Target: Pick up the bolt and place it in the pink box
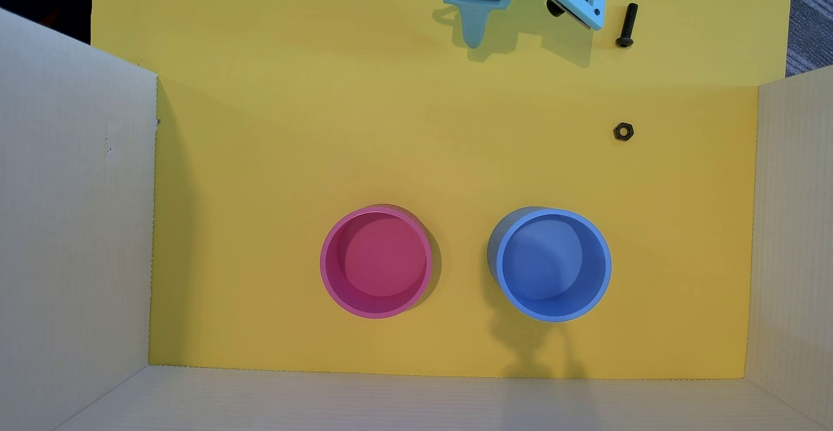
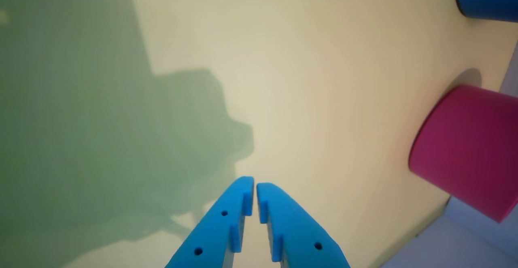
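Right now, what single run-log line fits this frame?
gripper: shut, empty | bolt: lying on yellow mat, right of arm in overhead view | pink cup: empty | blue cup: empty | nut: untouched

the bolt point(image 1: 626, 26) is small and black, lying flat on the yellow sheet near the top right of the overhead view, head toward the bottom; the pink box point(image 1: 375, 263) stands upright, open and empty, well apart from it

In the overhead view, the bolt point(image 1: 626, 26) lies at top right, just right of the gripper point(image 1: 473, 42). The nut point(image 1: 623, 132) lies below the bolt. The pink box point(image 1: 376, 262) stands left of the second cup point(image 1: 552, 264).
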